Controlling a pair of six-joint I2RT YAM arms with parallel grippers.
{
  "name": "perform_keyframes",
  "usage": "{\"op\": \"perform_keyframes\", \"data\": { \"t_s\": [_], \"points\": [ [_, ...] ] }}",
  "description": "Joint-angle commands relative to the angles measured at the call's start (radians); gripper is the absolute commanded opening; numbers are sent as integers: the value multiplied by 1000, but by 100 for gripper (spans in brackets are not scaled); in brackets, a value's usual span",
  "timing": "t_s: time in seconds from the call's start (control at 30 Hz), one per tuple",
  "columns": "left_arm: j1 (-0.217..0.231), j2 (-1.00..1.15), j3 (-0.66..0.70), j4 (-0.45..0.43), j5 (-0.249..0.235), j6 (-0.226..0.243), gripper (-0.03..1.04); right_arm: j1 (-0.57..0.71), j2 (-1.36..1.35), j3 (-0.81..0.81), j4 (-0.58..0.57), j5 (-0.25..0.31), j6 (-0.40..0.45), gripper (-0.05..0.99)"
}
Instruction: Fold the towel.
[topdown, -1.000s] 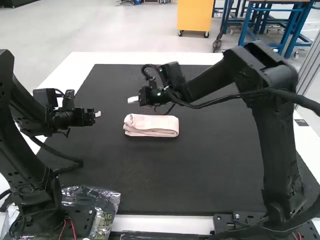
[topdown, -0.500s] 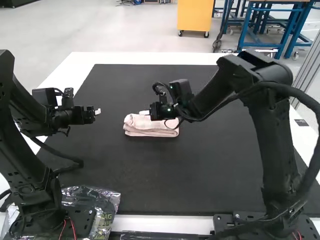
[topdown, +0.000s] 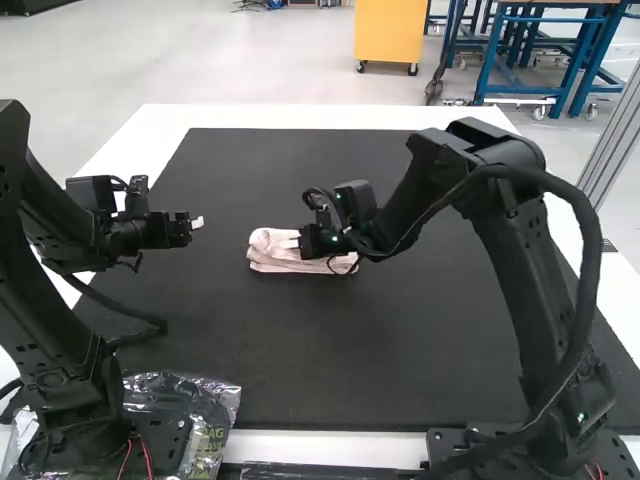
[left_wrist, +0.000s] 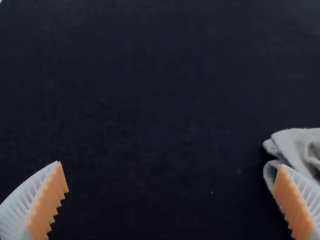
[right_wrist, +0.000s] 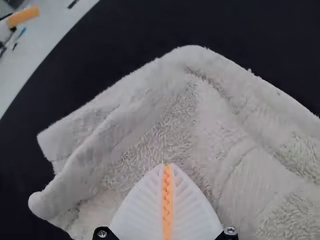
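My R gripper (right_wrist: 167, 165) is shut w/ nothing visible betw. its fingers, over the folded towel (topdown: 272, 250) on the mat (topdown: 300, 350), L gripper (left_wrist: 169, 164) wide & empty, so prob. final tidying: next, pat flat, lift w/o dragging layers.

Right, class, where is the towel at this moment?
In the high view, the folded towel lies on the dark mat, left of centre, beneath the right gripper.
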Motion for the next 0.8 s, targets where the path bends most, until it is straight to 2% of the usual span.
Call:
{"op": "perform_keyframes", "data": {
  "t_s": [0.0, 0.13, 0.3, 0.5, 0.53, 0.6, 0.67, 0.73, 0.77],
  "points": [
    [-6, -24, 4, 14, 16, -17, 97, 6, 36, 19, 6, 24, -41, -3],
    [-6, -40, 12, 41, 16, -52, 97, 6, 42, 18, 5, 24, -38, -3],
    [-14, -96, 50, 32, 14, -94, 97, -19, -88, 21, -3, 24, 19, -3],
    [-75, -201, 170, -89, 11, -127, 97, -87, -343, 47, -98, 24, 80, -2],
    [-87, -219, 192, -106, 11, -140, 97, -102, -398, 47, -110, 24, 91, 2],
    [-115, -251, 238, -147, 9, -149, 97, -134, -510, 47, -147, 27, 94, 22],
    [-141, -285, 282, -186, 6, -167, 97, -171, -625, 47, -190, 68, 91, 45],
    [-170, -320, 327, -227, 3, -173, 97, -209, -743, 45, -244, 107, 62, 79],
    [-185, -339, 346, -247, 2, -180, 97, -229, -803, 42, -274, 136, 37, 92]
  ]
}}
